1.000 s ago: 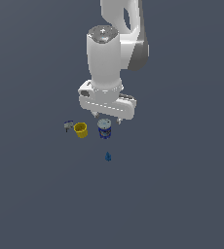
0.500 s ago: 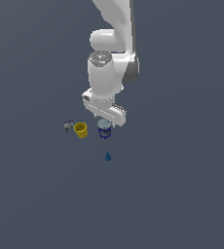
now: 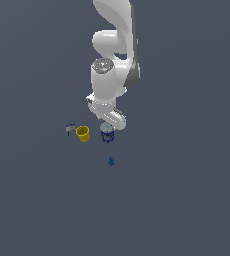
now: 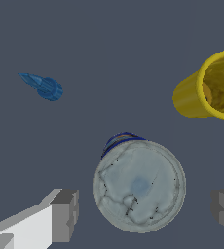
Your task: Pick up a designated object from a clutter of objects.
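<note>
The blue can (image 3: 107, 134) with a silver-grey top stands upright on the grey floor. In the wrist view the blue can (image 4: 139, 186) shows from above, between my two fingers. My gripper (image 4: 144, 214) is open, one finger (image 4: 64, 215) on each side of the can, apart from it. In the exterior view my gripper (image 3: 108, 126) is right above the can, its fingertips hidden by the hand. The yellow cup (image 3: 82, 133) stands to the can's left in the exterior view, and also shows in the wrist view (image 4: 209, 92).
A small grey-blue gadget (image 3: 70, 129) lies beside the yellow cup, on the exterior view's left. A tiny blue piece (image 3: 110, 160) lies in front of the can, also seen in the wrist view (image 4: 43, 86). The floor is plain dark grey.
The arm has turned at the wrist, and the hand has come down closer over the blue can. The objects have not moved.
</note>
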Motion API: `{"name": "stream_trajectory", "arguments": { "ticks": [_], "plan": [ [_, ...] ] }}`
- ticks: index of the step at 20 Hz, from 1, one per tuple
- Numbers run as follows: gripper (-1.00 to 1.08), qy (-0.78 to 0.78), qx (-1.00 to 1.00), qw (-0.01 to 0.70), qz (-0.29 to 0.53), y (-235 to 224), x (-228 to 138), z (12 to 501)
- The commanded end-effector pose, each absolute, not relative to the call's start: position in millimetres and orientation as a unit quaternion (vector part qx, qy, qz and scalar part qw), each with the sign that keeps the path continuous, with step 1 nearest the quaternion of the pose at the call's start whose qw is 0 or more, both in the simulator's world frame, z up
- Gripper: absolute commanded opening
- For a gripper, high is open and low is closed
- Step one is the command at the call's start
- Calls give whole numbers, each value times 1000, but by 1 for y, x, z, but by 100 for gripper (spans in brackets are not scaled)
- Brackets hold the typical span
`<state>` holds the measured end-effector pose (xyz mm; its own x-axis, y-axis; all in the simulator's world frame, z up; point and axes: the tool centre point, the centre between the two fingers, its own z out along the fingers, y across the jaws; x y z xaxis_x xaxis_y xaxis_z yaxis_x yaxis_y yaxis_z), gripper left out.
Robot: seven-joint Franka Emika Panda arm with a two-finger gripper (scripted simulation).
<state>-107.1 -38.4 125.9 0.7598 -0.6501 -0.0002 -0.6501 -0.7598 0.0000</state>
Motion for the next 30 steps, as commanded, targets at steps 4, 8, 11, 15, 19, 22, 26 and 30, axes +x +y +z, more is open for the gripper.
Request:
{"name": "stream_trajectory", "arguments": {
  "ticks": [4,8,11,15,19,22,26,30],
  "plan": [
    [100,348,-937,0,0,-39,-108,124],
    [100,348,-937,0,0,-39,-108,116],
    [100,349,-937,0,0,-39,-109,105],
    [100,350,-937,0,0,-39,-110,88],
    [100,350,-937,0,0,-39,-110,78],
    [100,350,-937,0,0,-39,-110,76],
    [-100,350,-937,0,0,-39,-110,76],
    [-100,350,-937,0,0,-39,-110,76]
  ]
}}
